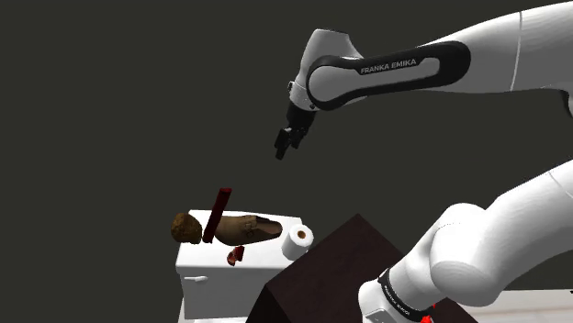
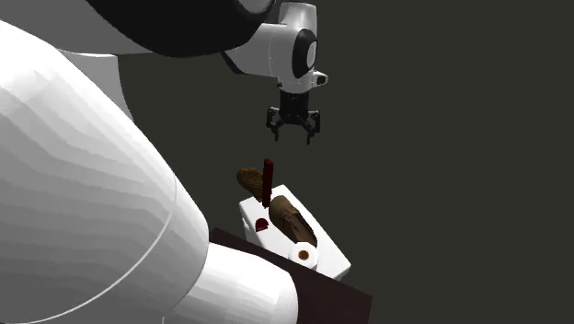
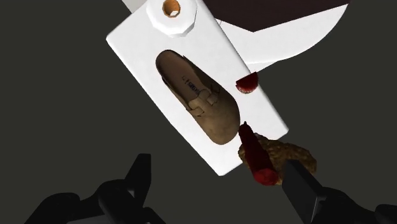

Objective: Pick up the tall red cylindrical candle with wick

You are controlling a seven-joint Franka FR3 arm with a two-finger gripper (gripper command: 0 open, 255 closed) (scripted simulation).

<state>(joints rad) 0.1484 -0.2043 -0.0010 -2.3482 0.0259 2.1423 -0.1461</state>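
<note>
Your gripper [image 3: 216, 165] sat closest to the wrist camera, its two black fingers [image 3: 140, 178] spread wide with nothing between them. It hung well above a white box-like top [image 3: 137, 57]. On that top, the tall dark red candle [image 3: 256, 156] stood on end at the end farthest from the dark stand [image 1: 340, 266]. It was just beside the toe of a brown shoe [image 3: 197, 95] and near a brown lumpy object [image 3: 289, 153]. A small red piece [image 3: 247, 83] and a white paper roll [image 3: 172, 14] lay farther along. You were, by the look of it, in the approach, with no grasp begun. The candle appeared nearer one finger than the middle of the gap, so your next move probably called for centring over it. You would then lower and close on its upper shaft without nudging the shoe or the lump.
</note>
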